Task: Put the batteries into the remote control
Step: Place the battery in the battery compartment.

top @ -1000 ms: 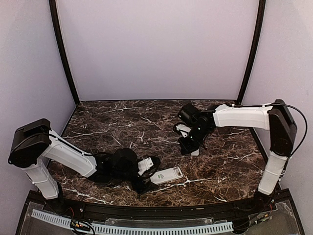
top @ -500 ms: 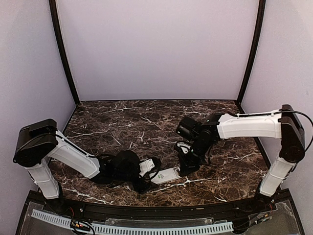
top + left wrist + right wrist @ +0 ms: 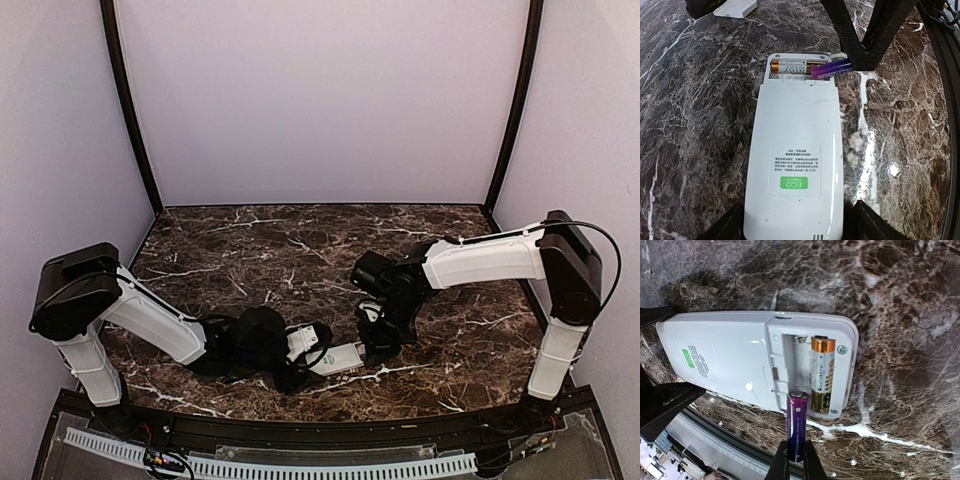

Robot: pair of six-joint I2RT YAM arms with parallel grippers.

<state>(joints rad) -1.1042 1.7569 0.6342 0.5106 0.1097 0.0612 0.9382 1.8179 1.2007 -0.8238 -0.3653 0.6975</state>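
Note:
The remote control (image 3: 795, 150) lies back-up on the marble table, seen near the front edge in the top view (image 3: 340, 357). Its battery bay at the far end is uncovered, and a gold battery (image 3: 822, 375) sits in one slot. My right gripper (image 3: 796, 450) is shut on a purple battery (image 3: 797, 425), whose tip rests at the rim of the free slot. The same purple battery (image 3: 832, 68) lies slanted across the bay in the left wrist view. My left gripper (image 3: 795, 220) straddles the remote's near end, open, with its fingers close on either side.
A small white flat piece (image 3: 735, 7) lies on the table beyond the remote. The table's black front rail (image 3: 320, 430) runs just below the remote. Both arms meet over the front middle of the table (image 3: 260, 250).
My right arm has swung toward the front from mid-table to the remote's open end, carrying the purple battery. My left jaws have narrowed around the remote.

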